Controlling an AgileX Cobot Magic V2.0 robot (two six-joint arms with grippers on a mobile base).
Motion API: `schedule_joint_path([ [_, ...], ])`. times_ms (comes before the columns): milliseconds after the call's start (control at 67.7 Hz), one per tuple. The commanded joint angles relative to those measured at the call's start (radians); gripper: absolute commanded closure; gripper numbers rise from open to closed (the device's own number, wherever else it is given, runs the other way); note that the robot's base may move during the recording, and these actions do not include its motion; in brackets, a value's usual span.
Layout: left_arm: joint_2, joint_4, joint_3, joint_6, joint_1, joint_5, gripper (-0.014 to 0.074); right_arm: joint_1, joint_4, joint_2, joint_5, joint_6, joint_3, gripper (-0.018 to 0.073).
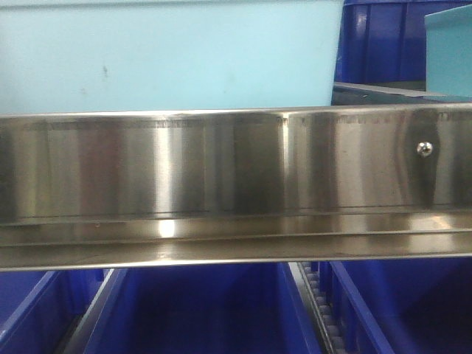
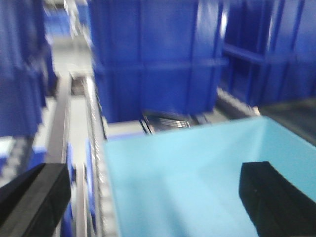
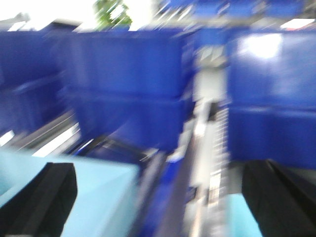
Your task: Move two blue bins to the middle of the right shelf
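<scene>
A light blue bin (image 1: 169, 55) stands on the steel shelf rail (image 1: 236, 184) in the front view, with the corner of a second one (image 1: 450, 51) at the right. In the blurred left wrist view, my left gripper (image 2: 155, 197) is open over a light blue bin (image 2: 187, 173). One finger (image 2: 34, 197) is outside the bin's left wall and the other (image 2: 274, 197) is over its inside. My right gripper (image 3: 160, 197) is open too, wide, its left finger (image 3: 42, 197) over a light blue bin (image 3: 98, 192). Neither gripper holds anything.
Dark blue bins (image 1: 199, 310) fill the shelf level below the rail, and more (image 2: 153, 59) stand ahead in both wrist views (image 3: 123, 84). Roller tracks (image 2: 91, 148) and metal dividers (image 3: 207, 143) run between the bin lanes. A bolt (image 1: 424, 148) sticks out of the rail.
</scene>
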State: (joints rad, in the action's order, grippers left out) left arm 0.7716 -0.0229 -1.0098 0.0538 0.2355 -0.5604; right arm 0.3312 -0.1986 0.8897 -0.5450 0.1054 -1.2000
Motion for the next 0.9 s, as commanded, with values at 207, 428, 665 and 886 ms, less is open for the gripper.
schedule_joint_path([
  [207,0.393,0.005,-0.413,0.007,0.004,-0.447,-0.0005,0.175,0.035,0.401,-0.363,-0.064,-0.367,-0.001],
  [428,0.582,0.014,-0.548,0.01,-0.097,-0.555,-0.0005,0.177,0.199,0.624,-0.569,-0.211,-0.549,-0.001],
  [665,0.706,0.023,-0.548,-0.02,-0.132,-0.598,-0.0005,0.177,0.156,0.765,-0.562,-0.213,-0.56,-0.001],
  [886,0.794,0.042,-0.548,-0.02,-0.132,-0.598,-0.0005,0.177,0.104,0.875,-0.534,-0.213,-0.56,-0.001],
])
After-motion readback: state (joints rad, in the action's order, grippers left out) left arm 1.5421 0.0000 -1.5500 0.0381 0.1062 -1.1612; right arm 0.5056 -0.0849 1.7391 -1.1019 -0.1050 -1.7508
